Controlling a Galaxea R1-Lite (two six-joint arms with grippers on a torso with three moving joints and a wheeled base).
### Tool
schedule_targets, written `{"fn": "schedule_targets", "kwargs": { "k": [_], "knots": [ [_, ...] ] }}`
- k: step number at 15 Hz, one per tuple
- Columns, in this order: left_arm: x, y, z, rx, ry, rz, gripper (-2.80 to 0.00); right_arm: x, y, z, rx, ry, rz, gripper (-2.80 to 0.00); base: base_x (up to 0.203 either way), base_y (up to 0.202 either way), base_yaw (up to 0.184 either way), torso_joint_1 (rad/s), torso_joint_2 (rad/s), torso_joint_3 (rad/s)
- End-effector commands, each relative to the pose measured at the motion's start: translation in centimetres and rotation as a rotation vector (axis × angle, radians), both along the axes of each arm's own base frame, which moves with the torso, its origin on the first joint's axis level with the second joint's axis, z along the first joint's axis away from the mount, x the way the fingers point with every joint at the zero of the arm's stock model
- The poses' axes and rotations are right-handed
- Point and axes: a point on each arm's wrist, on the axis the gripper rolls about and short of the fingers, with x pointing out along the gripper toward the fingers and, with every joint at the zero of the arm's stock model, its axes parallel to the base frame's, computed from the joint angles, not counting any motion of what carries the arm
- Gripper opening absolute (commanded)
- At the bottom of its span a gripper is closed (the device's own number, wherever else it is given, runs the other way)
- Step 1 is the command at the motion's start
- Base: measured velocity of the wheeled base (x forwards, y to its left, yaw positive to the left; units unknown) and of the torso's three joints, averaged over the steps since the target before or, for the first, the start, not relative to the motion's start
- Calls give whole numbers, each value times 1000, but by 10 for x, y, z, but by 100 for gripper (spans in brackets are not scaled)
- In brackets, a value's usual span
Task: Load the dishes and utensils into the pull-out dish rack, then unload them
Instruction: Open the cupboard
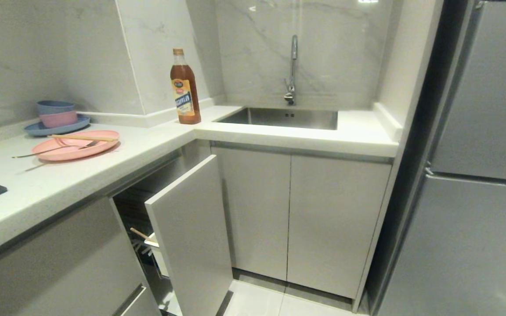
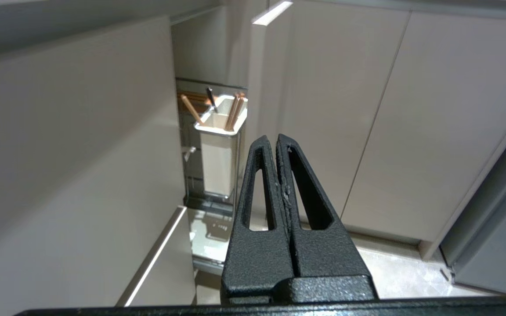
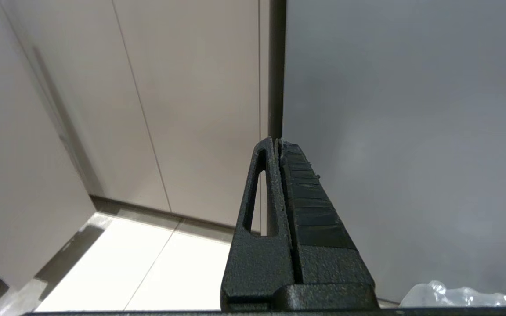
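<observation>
A pink plate (image 1: pixel 70 151) lies on the counter at the left, with a pair of wooden chopsticks (image 1: pixel 84 138) and a slim dark utensil (image 1: pixel 51 150) resting across it. Below the counter the pull-out dish rack stands partly drawn out, its tall white front panel (image 1: pixel 191 232) angled into the room. Behind the panel a white utensil cup (image 2: pixel 220 123) holds chopsticks (image 2: pixel 234 112) and a dark utensil (image 2: pixel 210 98). My left gripper (image 2: pixel 276 138) is shut and empty, low down and pointing toward that cup. Shut and empty too, my right gripper (image 3: pixel 278 141) faces the fridge side. Neither gripper shows in the head view.
A blue plate (image 1: pixel 37 129) with a pink and a blue bowl stacked on it sits behind the pink plate. A brown bottle (image 1: pixel 185 87) stands at the counter corner beside the sink (image 1: pixel 279 117) and faucet (image 1: pixel 291 70). A grey fridge (image 1: pixel 477 175) fills the right.
</observation>
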Motion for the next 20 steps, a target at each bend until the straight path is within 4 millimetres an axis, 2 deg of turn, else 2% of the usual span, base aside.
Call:
{"fn": "schedule_targets", "kwargs": {
  "k": [1,12,13,17,20],
  "knots": [
    [0,0,0,0,0,0,-280,0,0,0,0,0,0,-280,0,0,0,-37,152,92],
    [0,0,2,10,-6,2,-280,0,0,0,0,0,0,-280,0,0,0,-2,14,9],
    [-3,0,10,15,-31,5,-280,0,0,0,0,0,0,-280,0,0,0,0,0,0],
    [-27,0,82,66,-119,31,-280,0,0,0,0,0,0,-280,0,0,0,0,0,0],
    [-11,2,139,183,-35,112,-280,0,0,0,1,0,0,-280,0,0,0,0,0,0]
  ]
}}
